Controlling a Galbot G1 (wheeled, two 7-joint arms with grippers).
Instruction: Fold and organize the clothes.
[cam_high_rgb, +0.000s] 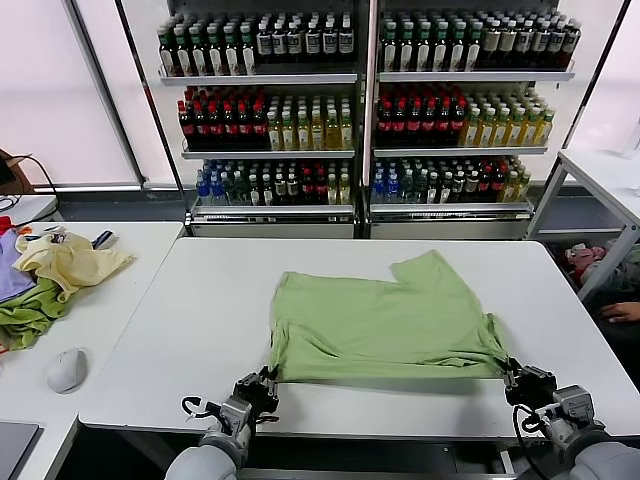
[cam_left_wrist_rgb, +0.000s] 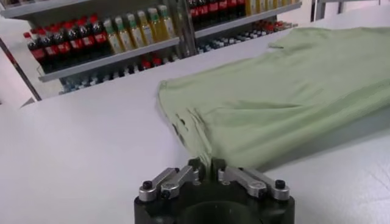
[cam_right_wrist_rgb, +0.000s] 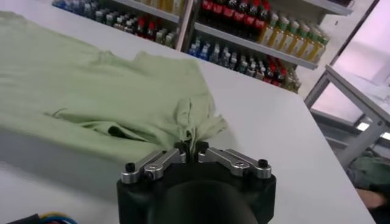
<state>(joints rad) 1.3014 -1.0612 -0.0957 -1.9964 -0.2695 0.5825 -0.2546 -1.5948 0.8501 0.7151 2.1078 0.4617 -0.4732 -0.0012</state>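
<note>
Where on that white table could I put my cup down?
Bare tabletop lies left of the green shirt, and between the shirt and the bottle shelves. The near edge is crowded: the left gripper and right gripper each pinch a shirt corner.

Shirt (cam_high_rgb: 385, 322): plain light green, no pattern showing. Bench (cam_high_rgb: 200, 330): white. Left gripper (cam_left_wrist_rgb: 209, 171) and right gripper (cam_right_wrist_rgb: 192, 150): black bodies, silver-grey finger links. Side bench: pale yellow garment (cam_high_rgb: 70, 262), darker green garment (cam_high_rgb: 28, 315), purple garment (cam_high_rgb: 10, 270), white mouse (cam_high_rgb: 67, 369). Shelf bottles (cam_high_rgb: 300, 110): red, green, yellow, dark.
</note>
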